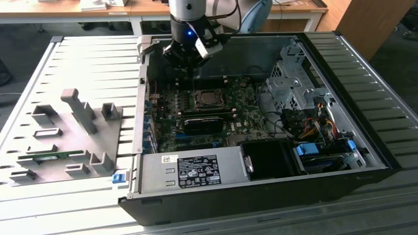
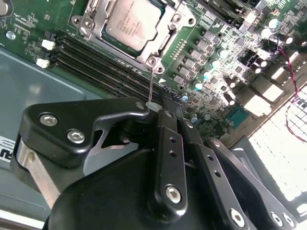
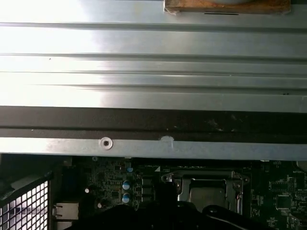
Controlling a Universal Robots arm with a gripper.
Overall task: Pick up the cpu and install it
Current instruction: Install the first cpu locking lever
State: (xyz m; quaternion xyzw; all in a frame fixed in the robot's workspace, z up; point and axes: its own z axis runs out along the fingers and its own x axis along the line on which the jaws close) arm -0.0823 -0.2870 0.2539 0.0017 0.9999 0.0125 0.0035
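1. A ribbed metal table (image 1: pixel 39 205) carries the scene.
2. Behind it stand wooden desks (image 1: pixel 150 11) on white legs.
3. A wooden cabinet (image 1: pixel 365 19) rises at the exterior view's right.
4. The floor (image 1: pixel 19 39) is dark.

You were in a lab or workshop. An open computer case (image 1: pixel 261 147) lay on a big grooved metal table (image 1: pixel 78 58). Grey holders (image 1: pixel 78 110) stood beside it, and wooden desks (image 1: pixel 150 10) stood behind.

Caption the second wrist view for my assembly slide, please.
Gripper hovering just beside the motherboard socket, where the cpu already sits seated.
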